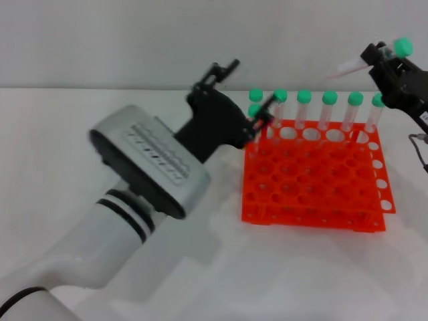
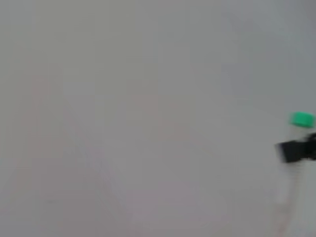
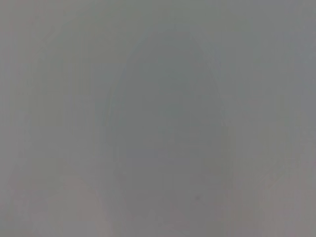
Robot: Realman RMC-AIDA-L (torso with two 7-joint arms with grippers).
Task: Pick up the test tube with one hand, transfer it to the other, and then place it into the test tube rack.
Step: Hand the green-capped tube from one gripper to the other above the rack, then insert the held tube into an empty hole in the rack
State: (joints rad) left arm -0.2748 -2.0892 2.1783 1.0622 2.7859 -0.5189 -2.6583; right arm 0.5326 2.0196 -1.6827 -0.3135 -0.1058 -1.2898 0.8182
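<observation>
The right gripper (image 1: 382, 59) grasps the tube (image 1: 374, 56) tilted above the rack (image 1: 314, 175); the spread-fingered left gripper (image 1: 244, 90) should move away to the left.

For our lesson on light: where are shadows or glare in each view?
Head view: soft shadow on the table under the left arm, left gripper at the rack; no glare; right gripper holds the tube aloft. Left wrist view: even grey, one green cap at the edge. Right wrist view: flat grey, faint darker patch.
</observation>
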